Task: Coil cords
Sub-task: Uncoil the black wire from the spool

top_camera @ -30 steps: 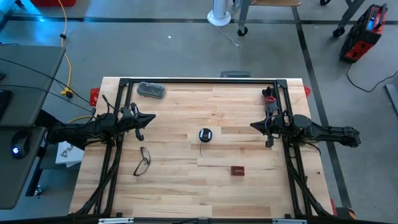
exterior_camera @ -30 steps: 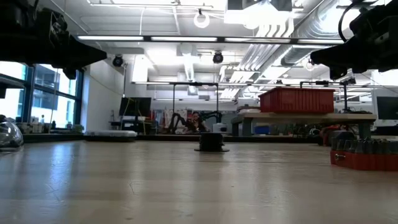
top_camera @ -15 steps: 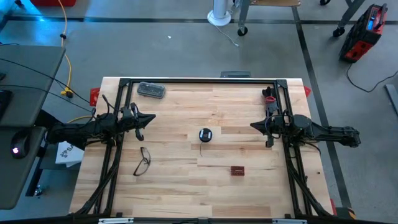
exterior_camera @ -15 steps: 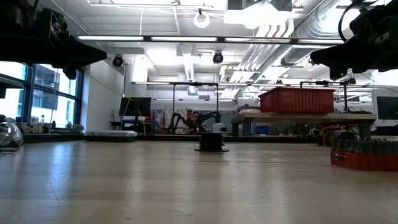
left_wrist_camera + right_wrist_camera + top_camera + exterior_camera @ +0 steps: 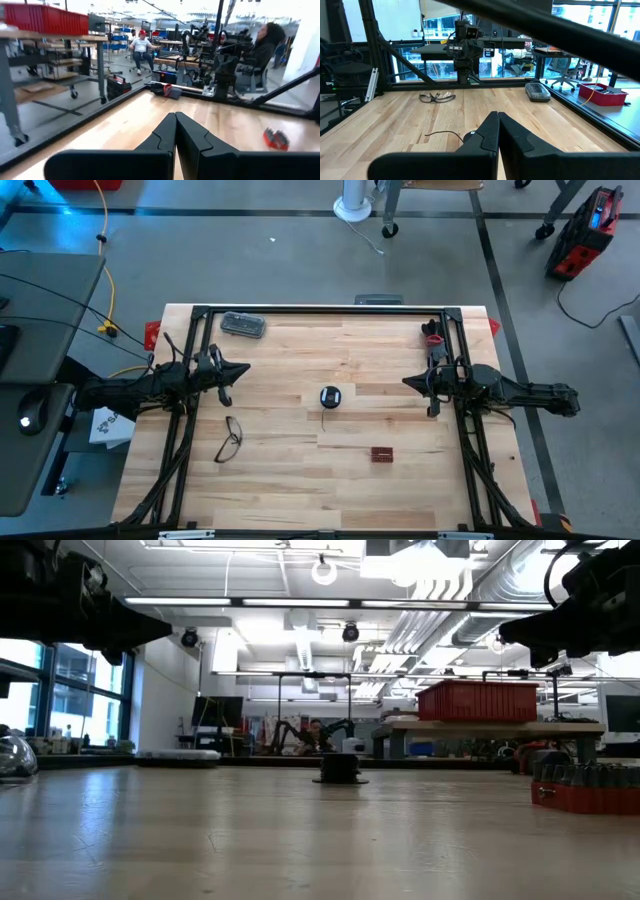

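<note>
The cord is a very thin dark wire (image 5: 442, 133) lying loose on the wooden table, running from a small round black reel (image 5: 331, 397) with a pale centre toward the near edge. The reel rests flat at the table's middle (image 5: 340, 768). My left gripper (image 5: 245, 368) hovers shut above the table's left side, pointing level toward the reel. My right gripper (image 5: 405, 382) hovers shut above the right side, facing it. In the right wrist view the shut fingers (image 5: 498, 125) partly hide the reel (image 5: 470, 136). The left wrist view shows shut fingers (image 5: 176, 125) over the table.
Black-framed eyeglasses (image 5: 230, 439) lie near the left arm. A grey case (image 5: 243, 326) sits at the far left. A small red block (image 5: 382, 454) lies right of centre toward the near edge. A red object (image 5: 433, 335) stands by the right arm's frame.
</note>
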